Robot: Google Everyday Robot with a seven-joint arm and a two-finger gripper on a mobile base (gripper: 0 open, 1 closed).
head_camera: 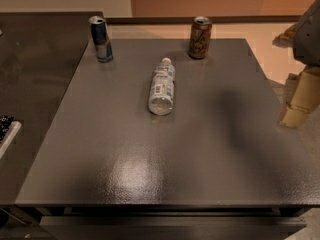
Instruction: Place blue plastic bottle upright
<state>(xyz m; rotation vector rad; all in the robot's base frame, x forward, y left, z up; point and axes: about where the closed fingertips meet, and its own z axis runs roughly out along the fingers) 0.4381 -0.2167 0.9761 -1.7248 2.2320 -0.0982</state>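
Note:
The blue plastic bottle (162,86) is clear and faintly bluish, with a white cap and a white printed label. It lies on its side near the middle of the dark table (150,159), cap toward the far edge and base toward me. My gripper (296,115) hangs at the right edge of the view, beyond the table's right side, well apart from the bottle and holding nothing I can see.
A blue-and-silver slim can (101,39) stands upright at the far left corner. A brown can (200,37) stands upright at the far edge, right of the bottle's cap. A second dark table (35,74) adjoins on the left.

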